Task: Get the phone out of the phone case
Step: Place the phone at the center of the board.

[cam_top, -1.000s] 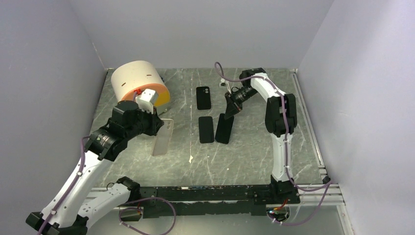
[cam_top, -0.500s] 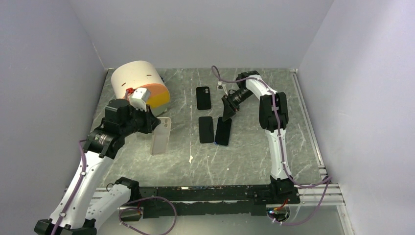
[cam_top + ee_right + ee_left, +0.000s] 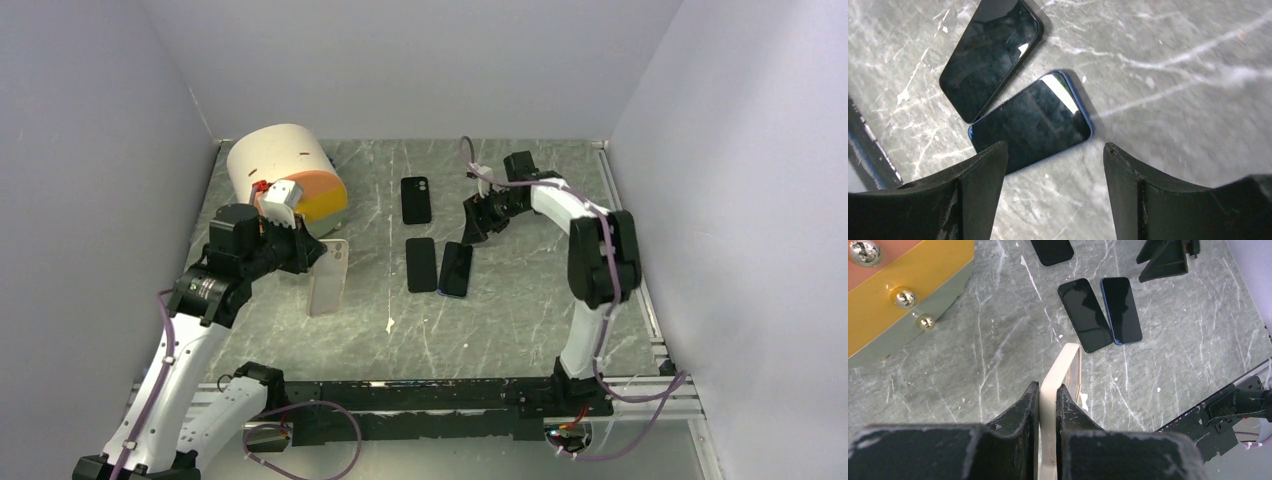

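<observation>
The left gripper (image 3: 1048,388) is clamped on the rim of the case (image 3: 1064,365), which looks empty, near the bench's left edge. The blue phone (image 3: 1030,122) lies flat mid-bench beside a black phone (image 3: 990,55), under the right gripper (image 3: 1055,157), its jaws apart. Best lift that arm straight up, nudging neither.

On the table (image 3: 520,320), the left phone (image 3: 421,264) lies just beside the right phone (image 3: 456,268) (third phone (image 3: 416,200) behind, toward the far edge), with the phone case (image 3: 328,278) to their left.

Glossy black phone (image 3: 1030,122), matt cream plastic case (image 3: 1060,371), marbled tabletop (image 3: 500,320)
</observation>
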Tool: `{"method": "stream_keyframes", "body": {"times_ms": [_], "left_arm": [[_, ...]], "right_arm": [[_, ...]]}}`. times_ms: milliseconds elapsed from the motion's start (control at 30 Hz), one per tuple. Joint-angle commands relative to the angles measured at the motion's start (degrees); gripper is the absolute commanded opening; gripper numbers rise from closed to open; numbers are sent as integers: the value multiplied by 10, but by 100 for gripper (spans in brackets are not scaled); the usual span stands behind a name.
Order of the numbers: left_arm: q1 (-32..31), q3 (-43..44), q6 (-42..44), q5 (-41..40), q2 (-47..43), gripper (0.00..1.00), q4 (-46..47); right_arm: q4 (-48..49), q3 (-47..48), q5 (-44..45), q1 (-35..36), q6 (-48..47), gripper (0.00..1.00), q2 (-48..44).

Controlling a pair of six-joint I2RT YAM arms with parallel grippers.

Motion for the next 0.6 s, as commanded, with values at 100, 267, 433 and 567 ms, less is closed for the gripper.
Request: {"method": "stream_keyframes", "body": {"times_ms": [100,267,433,567], "left_arm": [[7,-1,14,22,-15,2,28],[8,-1,12,21,-20,3,30],[10,-4,10,13,-26,3,31],[12,-5,9,11,-31,3,32]], "right_arm": [[193,-177,195,45,102,81,-201],[188,-249,317,119,110,86,-263],[174,-285,383,173,114,88,-287],[156,-292,414,218,95,89,-269]]}}
